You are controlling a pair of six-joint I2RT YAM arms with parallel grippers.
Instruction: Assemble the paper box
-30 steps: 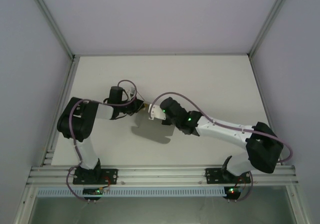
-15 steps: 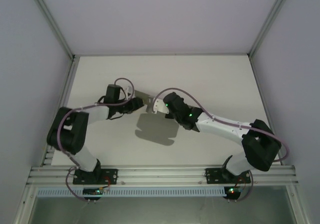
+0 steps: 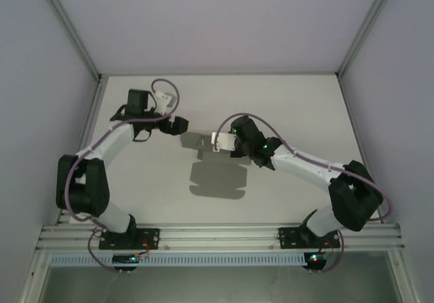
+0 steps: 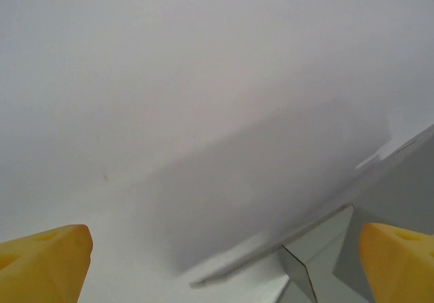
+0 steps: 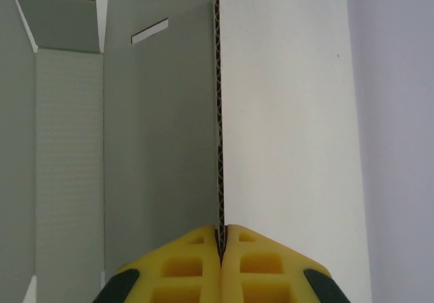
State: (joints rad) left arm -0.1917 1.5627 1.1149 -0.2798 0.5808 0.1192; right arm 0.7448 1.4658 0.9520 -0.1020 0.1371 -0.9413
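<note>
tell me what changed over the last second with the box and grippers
The left gripper opened, let go of the paper box and rose up and slightly left. The right gripper moved slightly farther out, staying shut on the box's edge.

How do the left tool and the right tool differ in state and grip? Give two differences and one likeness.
The left tool stands wide open; the right tool is shut. The left tool grips nothing; the right tool pinches an edge of the paper box. Both have yellow fingertips.
</note>
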